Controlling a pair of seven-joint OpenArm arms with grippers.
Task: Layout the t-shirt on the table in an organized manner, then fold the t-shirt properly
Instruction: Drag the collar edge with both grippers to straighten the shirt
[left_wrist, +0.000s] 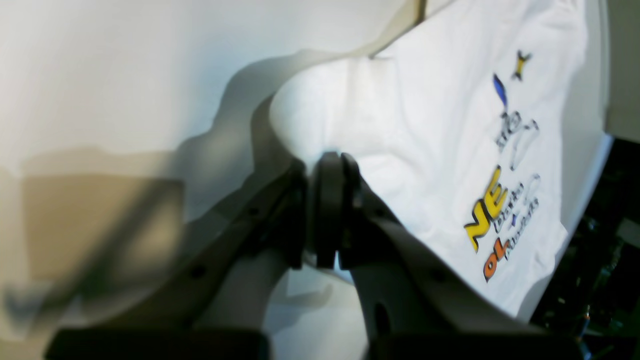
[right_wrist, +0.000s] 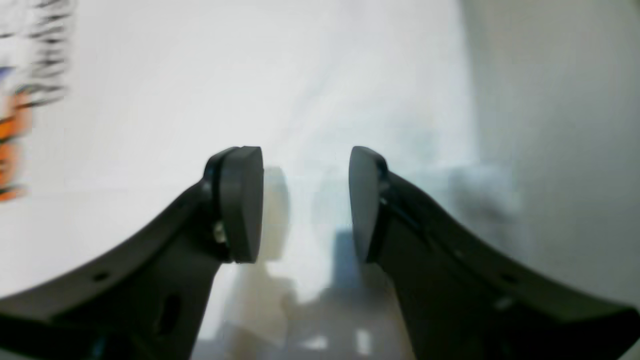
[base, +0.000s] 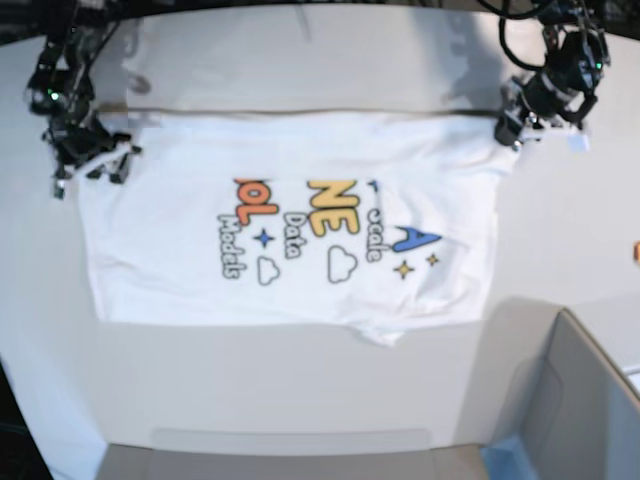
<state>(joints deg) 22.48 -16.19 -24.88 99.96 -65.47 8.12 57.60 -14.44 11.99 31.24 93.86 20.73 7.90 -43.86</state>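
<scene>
While the t-shirt (base: 290, 225) lay with its long axis from 9 to 3 o'clock on the smooth white table (base: 300, 375), its soft cloth was lightly wrinkled. The left gripper (left_wrist: 327, 210) pinched a bunched corner at 2 o'clock. The right gripper (right_wrist: 305, 202) stood spread over the 9 o'clock edge, holding nothing.

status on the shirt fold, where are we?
Done, by the look of it: the t-shirt lies spread on the table, print up, its far edge folded over in a straight crease. In hand: the left hand is shut on a corner of cloth; the right hand hangs open over the shirt's opposite end. Left: the remaining folds; a lump shows at the near hem.
</scene>
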